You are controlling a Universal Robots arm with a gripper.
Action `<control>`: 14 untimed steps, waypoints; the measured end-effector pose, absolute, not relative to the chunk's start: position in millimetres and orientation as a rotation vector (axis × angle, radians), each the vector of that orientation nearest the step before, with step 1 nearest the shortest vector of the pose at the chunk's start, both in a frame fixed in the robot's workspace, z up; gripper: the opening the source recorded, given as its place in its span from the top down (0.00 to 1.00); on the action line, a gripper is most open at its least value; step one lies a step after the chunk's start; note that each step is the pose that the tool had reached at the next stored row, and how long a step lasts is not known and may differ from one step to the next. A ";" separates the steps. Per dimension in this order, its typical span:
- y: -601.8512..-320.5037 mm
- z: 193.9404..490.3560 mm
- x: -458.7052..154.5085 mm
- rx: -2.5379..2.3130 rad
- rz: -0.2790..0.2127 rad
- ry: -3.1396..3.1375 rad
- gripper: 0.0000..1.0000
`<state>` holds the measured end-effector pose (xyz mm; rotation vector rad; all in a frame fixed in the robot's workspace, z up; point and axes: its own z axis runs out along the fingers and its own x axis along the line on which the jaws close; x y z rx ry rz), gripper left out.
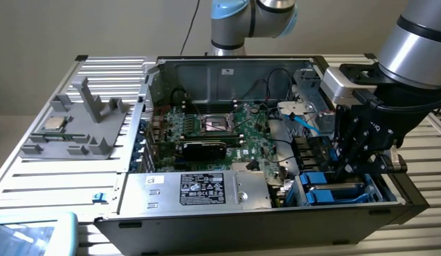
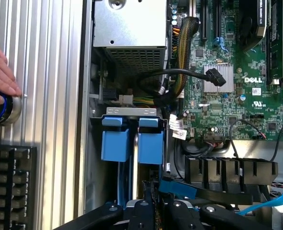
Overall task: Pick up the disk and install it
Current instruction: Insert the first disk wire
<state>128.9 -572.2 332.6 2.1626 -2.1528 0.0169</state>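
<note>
The disk (image 2: 177, 187), showing its blue carrier edge, is hanging at the mouth of the drive bay (image 2: 131, 111) in the computer case (image 1: 227, 69), near 2 blue tabs (image 2: 150, 143). The end effector (image 1: 345, 172) is pinching it narrowly. Installing seems underway, and seating is calling for a square, straight push.

Watching remotely, I count one robot arm (image 1: 419, 37) with one gripper (image 1: 346, 169), one open computer case (image 1: 227, 69), two blue drive carriers (image 2: 115, 140) (image 2: 150, 146), one silver power box (image 1: 199, 189), one green circuit board (image 1: 259, 128), one grey rack (image 1: 85, 122), one chip (image 1: 52, 124), one keyboard (image 2: 9, 187), one hand (image 2: 0, 72).
</note>
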 end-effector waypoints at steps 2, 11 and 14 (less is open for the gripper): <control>-572.2 332.6 128.9 2.162 0.018 -2.152 0.84; -571.3 335.5 128.9 2.153 0.037 -2.144 0.69; -571.2 342.3 131.1 2.148 0.045 -2.140 0.69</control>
